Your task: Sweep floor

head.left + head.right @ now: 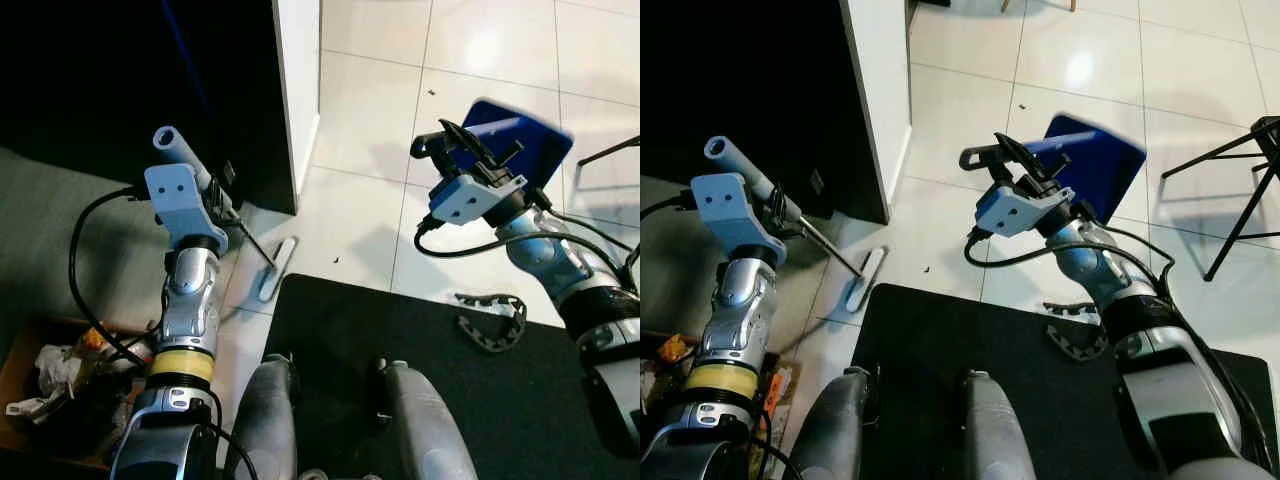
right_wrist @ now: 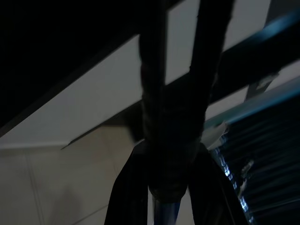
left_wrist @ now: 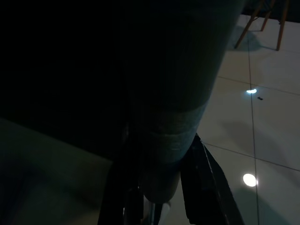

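My left gripper (image 1: 214, 202) is shut on the grey handle (image 1: 178, 148) of a small broom. Its thin rod slants down to a flat white head (image 1: 277, 268) resting on the pale tiles beside the wall corner. In the left wrist view the handle (image 3: 171, 136) sits between the two fingers. My right gripper (image 1: 472, 152) is shut on the handle of a blue dustpan (image 1: 523, 135), held tilted in the air above the tiles on the right. The right wrist view has the dark handle (image 2: 168, 154) clamped between the fingers, with the blue pan (image 2: 253, 154) beside it. Small dark specks (image 1: 336, 260) lie near the broom head.
A black mat (image 1: 400, 330) lies under my legs (image 1: 270, 410), with a black chain-like strip (image 1: 495, 322) at its edge. A white wall corner (image 1: 298, 100) stands ahead left. Black chair legs (image 1: 1240, 190) are at the right. A cardboard box of rubbish (image 1: 50, 385) sits at the lower left.
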Motion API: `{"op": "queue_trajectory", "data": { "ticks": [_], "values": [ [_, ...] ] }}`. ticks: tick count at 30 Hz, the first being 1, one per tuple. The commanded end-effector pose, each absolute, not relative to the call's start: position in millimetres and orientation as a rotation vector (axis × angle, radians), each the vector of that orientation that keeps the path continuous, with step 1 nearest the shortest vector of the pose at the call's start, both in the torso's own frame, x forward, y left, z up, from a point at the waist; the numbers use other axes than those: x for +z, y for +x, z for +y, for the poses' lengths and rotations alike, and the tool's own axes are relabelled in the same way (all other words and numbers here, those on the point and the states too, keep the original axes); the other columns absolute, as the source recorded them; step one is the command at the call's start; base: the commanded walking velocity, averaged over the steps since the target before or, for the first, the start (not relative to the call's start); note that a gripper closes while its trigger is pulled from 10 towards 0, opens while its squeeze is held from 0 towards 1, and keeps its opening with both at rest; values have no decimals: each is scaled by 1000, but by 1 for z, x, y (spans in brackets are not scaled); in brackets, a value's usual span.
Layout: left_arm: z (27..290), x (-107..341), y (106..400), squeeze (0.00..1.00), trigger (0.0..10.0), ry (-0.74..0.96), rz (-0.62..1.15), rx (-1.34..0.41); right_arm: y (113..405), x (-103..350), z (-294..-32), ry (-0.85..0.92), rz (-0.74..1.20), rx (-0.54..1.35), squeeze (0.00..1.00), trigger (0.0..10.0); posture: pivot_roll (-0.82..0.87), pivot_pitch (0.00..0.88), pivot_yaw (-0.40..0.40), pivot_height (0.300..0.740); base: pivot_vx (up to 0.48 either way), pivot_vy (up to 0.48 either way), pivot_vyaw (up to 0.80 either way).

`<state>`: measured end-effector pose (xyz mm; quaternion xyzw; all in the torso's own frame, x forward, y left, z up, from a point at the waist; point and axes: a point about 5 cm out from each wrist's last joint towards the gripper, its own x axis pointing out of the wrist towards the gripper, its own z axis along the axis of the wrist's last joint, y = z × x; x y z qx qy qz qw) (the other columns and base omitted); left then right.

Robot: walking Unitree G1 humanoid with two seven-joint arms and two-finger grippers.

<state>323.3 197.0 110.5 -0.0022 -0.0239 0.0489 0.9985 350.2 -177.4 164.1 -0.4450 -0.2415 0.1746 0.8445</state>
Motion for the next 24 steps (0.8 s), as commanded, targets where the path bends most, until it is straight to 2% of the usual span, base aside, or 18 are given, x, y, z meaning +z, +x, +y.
{"op": "queue_trajectory", "data": {
  "ticks": [1,4,8,12,18,24],
  "values": [
    [193,101,319,0,10000,53,-5,42,349,148,-194,-844,-374,326,0,10000,-1,150,-12,740,0,0,0],
    [197,87,315,0,10000,94,72,34,349,135,-212,-638,-246,182,0,10000,-2,138,-10,740,0,0,0],
    [204,80,313,0,10000,86,94,67,347,126,-229,-406,-174,-3,0,10000,0,128,-7,740,0,0,0],
    [207,74,312,0,10000,36,103,96,342,122,-246,-338,-154,-139,0,10000,2,123,-3,740,0,0,0],
    [206,69,310,0,10000,-15,107,119,339,124,-258,-304,-160,-198,0,10000,-3,123,4,740,0,0,0],
    [198,63,309,0,10000,4,113,82,336,149,-278,-199,-293,-300,0,10000,-17,124,12,740,0,-67,0]
  ]
}}
